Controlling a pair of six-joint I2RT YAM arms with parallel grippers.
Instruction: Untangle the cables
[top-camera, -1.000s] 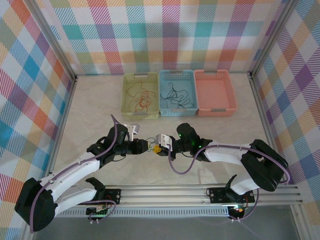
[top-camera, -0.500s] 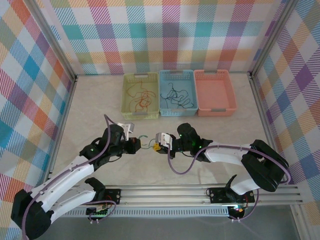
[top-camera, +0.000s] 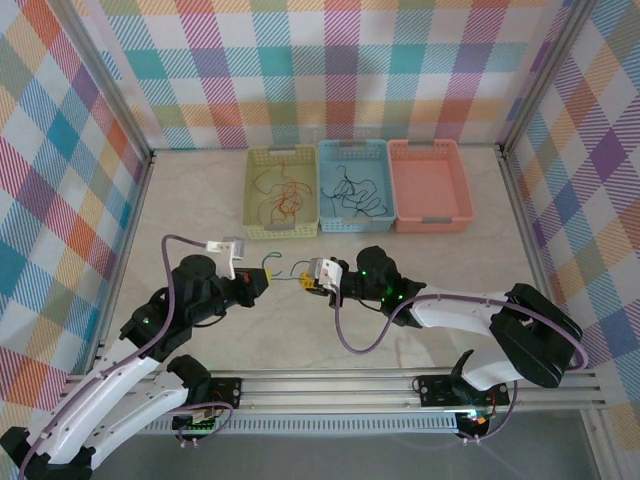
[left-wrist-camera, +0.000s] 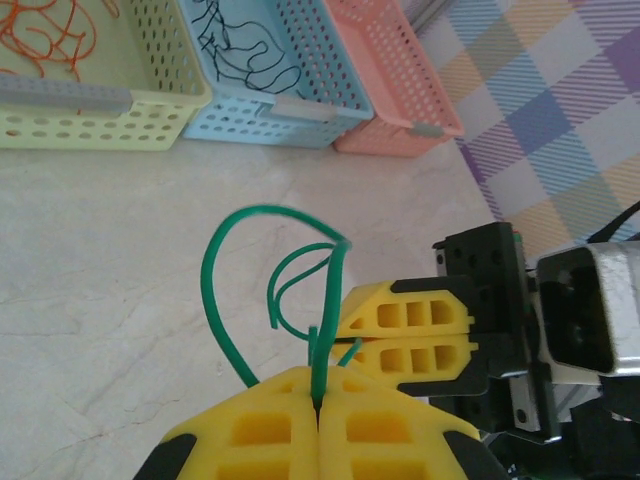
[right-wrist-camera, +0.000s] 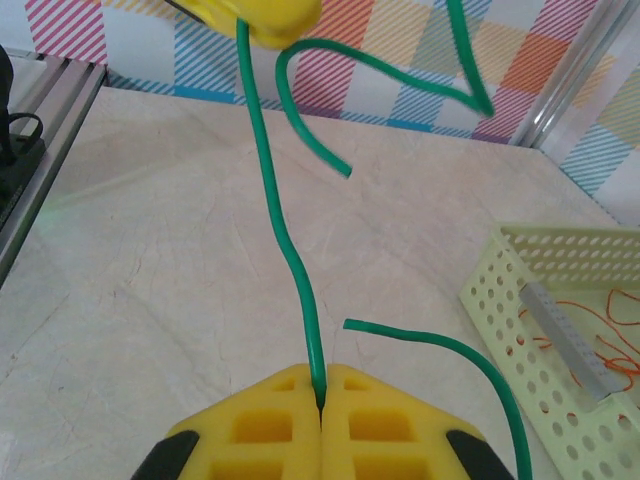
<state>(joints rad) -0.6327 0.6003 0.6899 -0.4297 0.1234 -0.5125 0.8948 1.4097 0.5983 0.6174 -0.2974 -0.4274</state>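
Moved: left gripper drawn back toward the left of the top view, now apart from right gripper, green cable strung between them.
Both grippers clamp the green cable, lower centre of the top view, above the table; loose green ends curl beside it, possibly a second strand. Upper centre: orange cables in yellow basket, black cables in blue basket, pink basket at right.

Thin green cables, looped, aloft.
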